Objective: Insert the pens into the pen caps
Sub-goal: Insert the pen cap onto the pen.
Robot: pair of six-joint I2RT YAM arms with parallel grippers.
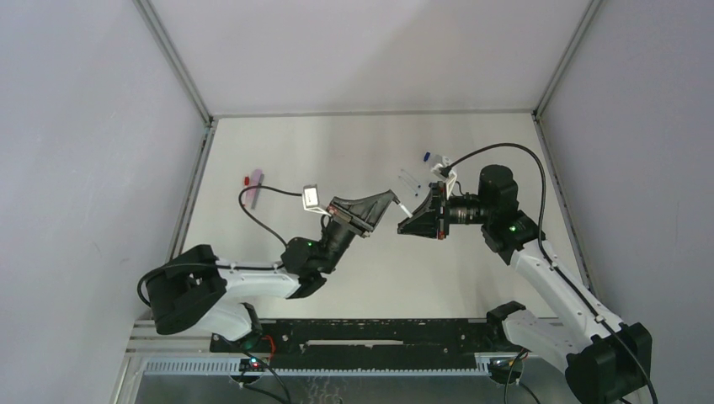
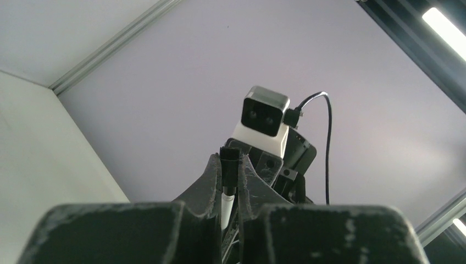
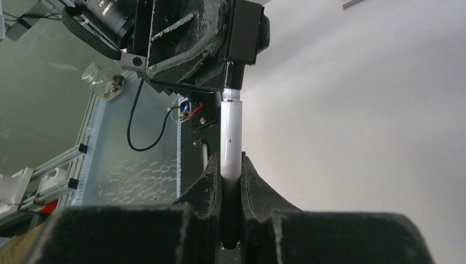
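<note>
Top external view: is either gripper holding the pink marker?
No, the pink marker lies on the table at the far left, well apart from the left gripper and right gripper.

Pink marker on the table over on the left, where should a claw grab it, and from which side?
Probably best to grab the pink marker around its middle, coming straight down from above. It lies flat on the table, pointing roughly away from the arms, so pinch across its narrow width. Careful: a small red cap lies close on its left.
</note>
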